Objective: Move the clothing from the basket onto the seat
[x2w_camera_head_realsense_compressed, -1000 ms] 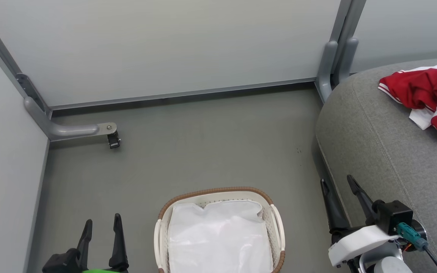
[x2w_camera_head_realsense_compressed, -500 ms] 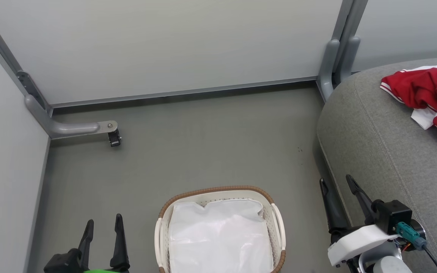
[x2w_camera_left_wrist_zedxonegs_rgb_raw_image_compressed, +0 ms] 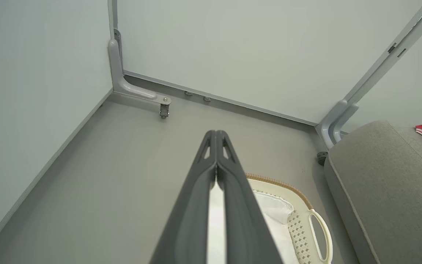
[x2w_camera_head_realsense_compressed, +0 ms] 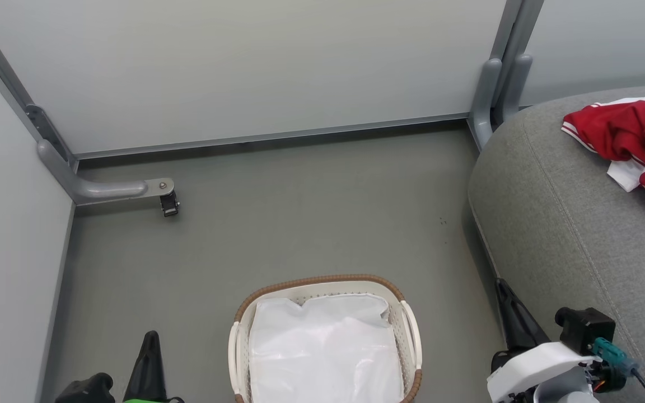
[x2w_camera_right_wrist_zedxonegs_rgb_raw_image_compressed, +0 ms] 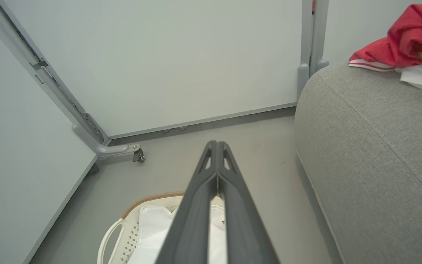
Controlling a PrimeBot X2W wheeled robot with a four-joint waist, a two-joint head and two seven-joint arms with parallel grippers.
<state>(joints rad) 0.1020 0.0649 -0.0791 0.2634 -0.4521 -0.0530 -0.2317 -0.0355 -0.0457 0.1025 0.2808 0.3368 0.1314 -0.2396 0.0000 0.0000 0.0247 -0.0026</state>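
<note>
Clothing (x2w_camera_head_realsense_compressed: pixel 630 131) lies on the seat (x2w_camera_head_realsense_compressed: pixel 552 224), basket (x2w_camera_head_realsense_compressed: pixel 322 280) holds just its liner (x2w_camera_head_realsense_compressed: pixel 322 347); left gripper (x2w_camera_head_realsense_compressed: pixel 152 338) and right gripper (x2w_camera_head_realsense_compressed: pixel 503 286), both closed and empty, should rest clear.

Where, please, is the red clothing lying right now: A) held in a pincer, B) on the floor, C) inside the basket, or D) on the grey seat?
D: the clothing lies on the seat, while the basket holds just its white liner.

Laboratory test bay staged as a home corner — pale partition panels (x2w_camera_head_realsense_compressed: pixel 244 73) on castered metal feet (x2w_camera_head_realsense_compressed: pixel 110 191) enclose grey floor (x2w_camera_head_realsense_compressed: pixel 300 224) and a sofa seat (x2w_camera_head_realsense_compressed: pixel 552 224).
</note>
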